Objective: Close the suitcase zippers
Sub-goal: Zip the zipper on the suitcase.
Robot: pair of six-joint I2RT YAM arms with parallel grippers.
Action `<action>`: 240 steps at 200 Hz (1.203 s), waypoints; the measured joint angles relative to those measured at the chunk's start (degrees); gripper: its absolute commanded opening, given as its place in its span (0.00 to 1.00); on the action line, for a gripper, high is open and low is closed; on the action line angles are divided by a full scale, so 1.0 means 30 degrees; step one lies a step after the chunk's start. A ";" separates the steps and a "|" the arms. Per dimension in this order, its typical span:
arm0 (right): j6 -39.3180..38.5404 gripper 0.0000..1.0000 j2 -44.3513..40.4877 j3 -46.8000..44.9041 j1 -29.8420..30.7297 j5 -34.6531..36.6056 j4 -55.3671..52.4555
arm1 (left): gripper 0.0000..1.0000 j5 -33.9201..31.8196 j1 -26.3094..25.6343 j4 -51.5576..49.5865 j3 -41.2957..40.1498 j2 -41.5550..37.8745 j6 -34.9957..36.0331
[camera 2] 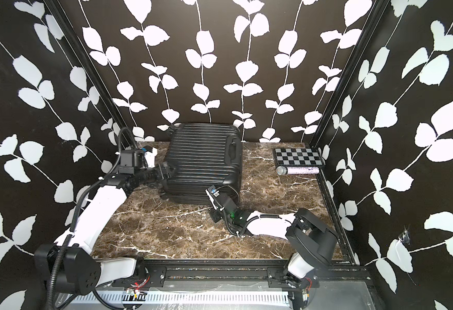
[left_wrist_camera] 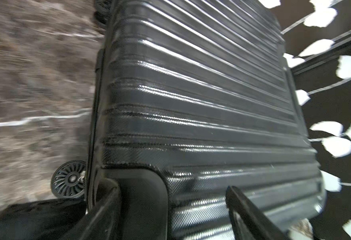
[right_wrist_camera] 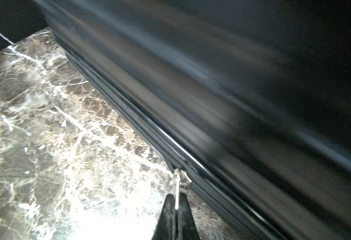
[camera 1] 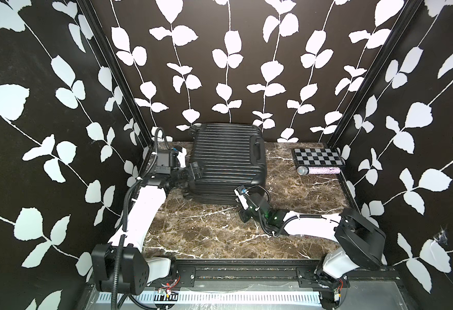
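Note:
The black ribbed suitcase (camera 1: 228,166) (camera 2: 204,161) lies flat with its lid down at the back middle of the marble table. My left gripper (camera 1: 194,171) (camera 2: 166,170) is at its left side, open wide. In the left wrist view one finger (left_wrist_camera: 108,209) stands beside the rim seam and the other finger (left_wrist_camera: 245,209) lies over the ribbed shell (left_wrist_camera: 191,93), with the corner guard between them. My right gripper (camera 1: 243,213) (right_wrist_camera: 176,200) is low at the front right corner, shut on the silver zipper pull (right_wrist_camera: 177,193). The zippers' track (right_wrist_camera: 129,116) runs along the seam.
A checkerboard plate (camera 1: 318,157) lies at the back right with a glittery microphone (camera 1: 318,170) in front of it. A spinner wheel (left_wrist_camera: 69,179) sticks out by the left gripper. Leaf-patterned walls close in three sides of the marble table (camera 1: 206,236).

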 measured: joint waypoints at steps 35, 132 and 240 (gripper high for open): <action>0.0066 0.00 -0.0721 -0.0393 -0.0597 0.0423 -0.0612 | 0.80 0.0146 -0.1887 0.0357 -0.0015 0.0109 -0.0962; 0.0058 0.00 -0.3395 -0.2608 -0.2419 0.0313 -0.1275 | 0.80 0.0962 -0.3082 -0.5144 0.4554 0.2280 0.3388; 0.0029 0.00 -0.3657 -0.2798 -0.2579 -0.0131 -0.1501 | 0.84 0.2441 0.0860 -0.9275 0.3432 -0.0175 2.4232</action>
